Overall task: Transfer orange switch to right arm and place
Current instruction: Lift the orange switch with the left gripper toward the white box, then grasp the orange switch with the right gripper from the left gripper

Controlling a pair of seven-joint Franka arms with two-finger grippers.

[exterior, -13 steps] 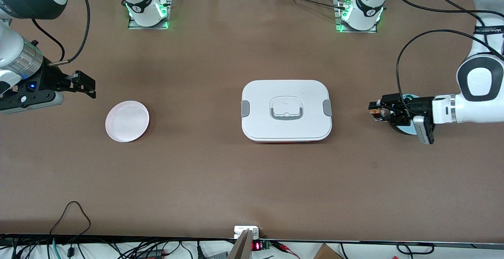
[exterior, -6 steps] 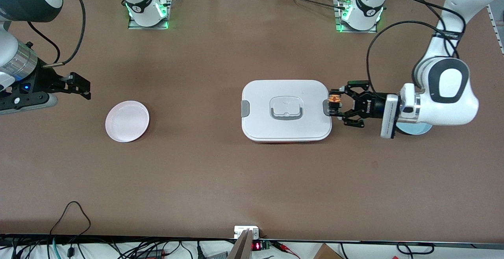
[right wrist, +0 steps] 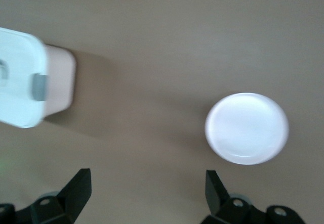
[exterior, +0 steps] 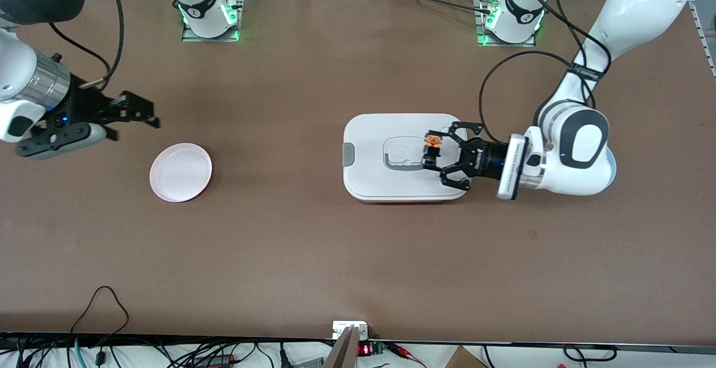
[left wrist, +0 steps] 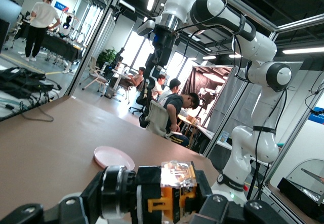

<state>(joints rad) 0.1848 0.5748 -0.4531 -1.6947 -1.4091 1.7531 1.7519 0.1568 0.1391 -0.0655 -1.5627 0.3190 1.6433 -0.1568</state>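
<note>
The left gripper (exterior: 429, 151) is carrying the orange switch (exterior: 431, 143), fingers clamped on it, over the white box (exterior: 369, 133) mid-desk. The right gripper (exterior: 137, 114), fingers apart, is hovering near the pink plate (exterior: 180, 172); handover needs both meeting.

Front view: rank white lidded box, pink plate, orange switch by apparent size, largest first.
1. White lidded box, clearly largest.
2. Pink plate.
3. Orange switch, tiny, held in the shut left gripper above the box; being raised nearer the camera doesn't change its rank.
</note>
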